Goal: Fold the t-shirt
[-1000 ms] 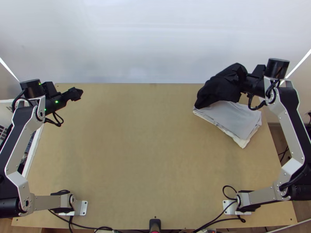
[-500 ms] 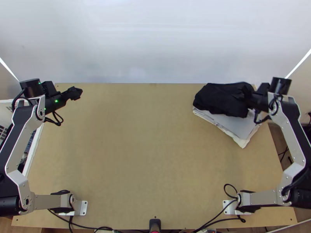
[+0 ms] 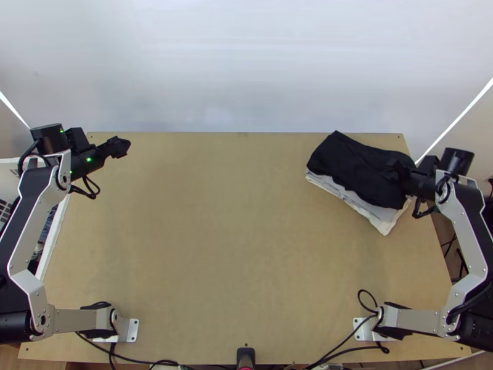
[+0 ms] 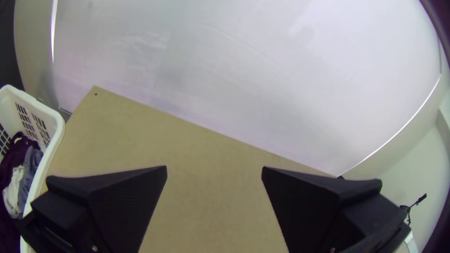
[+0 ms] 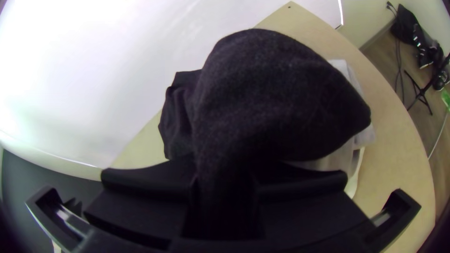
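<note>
Since the earlier top-view frames, the right gripper [image 3: 400,169] has moved toward the table's near edge and a little outward, drawing the black t-shirt [image 3: 357,165] with it, so that more of the grey cloth [image 3: 389,214] beneath is covered; the left gripper [image 3: 120,147] stays where it was, above the table's far left corner. The top view shows the shirt lying as a compact, slightly slanted bundle on the pile at the far right of the table [image 3: 228,234], with the grey cloth and a white cloth [image 3: 383,227] peeking out along its near side. The right wrist view gives the grip: the right gripper [image 5: 225,180] is clamped on the t-shirt, the dark fabric running in between its fingers and swelling into a rounded fold beyond them, though the shadow there makes it hard to say which part is pinched. That view also takes in a black stand [image 5: 421,91] on the floor beside the table. In the left wrist view the left gripper [image 4: 214,171] is spread wide with nothing between its fingers, and near it a white basket [image 4: 57,122] holds dark, blue-grey and white clothes [image 4: 28,175].
</note>
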You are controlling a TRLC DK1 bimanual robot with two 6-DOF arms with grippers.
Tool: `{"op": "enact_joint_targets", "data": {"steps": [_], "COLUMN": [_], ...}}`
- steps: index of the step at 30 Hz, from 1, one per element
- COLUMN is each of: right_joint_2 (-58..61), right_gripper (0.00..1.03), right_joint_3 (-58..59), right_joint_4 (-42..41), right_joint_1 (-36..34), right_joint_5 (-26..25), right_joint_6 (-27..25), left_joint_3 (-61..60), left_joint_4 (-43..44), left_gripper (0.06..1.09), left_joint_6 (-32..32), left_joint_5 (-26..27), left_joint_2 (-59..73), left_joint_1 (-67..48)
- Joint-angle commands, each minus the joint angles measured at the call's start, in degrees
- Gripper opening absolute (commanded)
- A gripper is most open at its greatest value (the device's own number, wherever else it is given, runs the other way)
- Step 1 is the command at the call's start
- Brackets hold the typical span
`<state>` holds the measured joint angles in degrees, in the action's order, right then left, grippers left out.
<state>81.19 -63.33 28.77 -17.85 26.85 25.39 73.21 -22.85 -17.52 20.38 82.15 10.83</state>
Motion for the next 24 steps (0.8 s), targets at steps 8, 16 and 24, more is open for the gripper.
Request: {"op": "enact_joint_targets", "data": {"steps": [8,16,24], "right_joint_2": [-2.1,-14.0,-28.9], "right_gripper": [0.99,0.99,0.99], "right_joint_3": [8.6,17.2,23.4], "right_joint_4": [-5.7,-18.0,-39.2], "right_joint_1": [-8.2,-12.9,-3.1], "right_joint_5": [-3.6,-15.1,-32.1], "right_joint_6": [-7.3,-17.6,-33.1], "left_joint_3": [0.4,-0.3,-0.4], "left_joint_4": [-1.8,-2.1,-1.9], "left_gripper": [1.04,1.04,1.04], "left_joint_6": [0.8,0.8,0.3], "left_joint_5": [0.4,0.4,0.4], "left_joint_2": [-0.9,-1.6,-3.3], "left_joint_1": [0.1,0.5,1.4]}}
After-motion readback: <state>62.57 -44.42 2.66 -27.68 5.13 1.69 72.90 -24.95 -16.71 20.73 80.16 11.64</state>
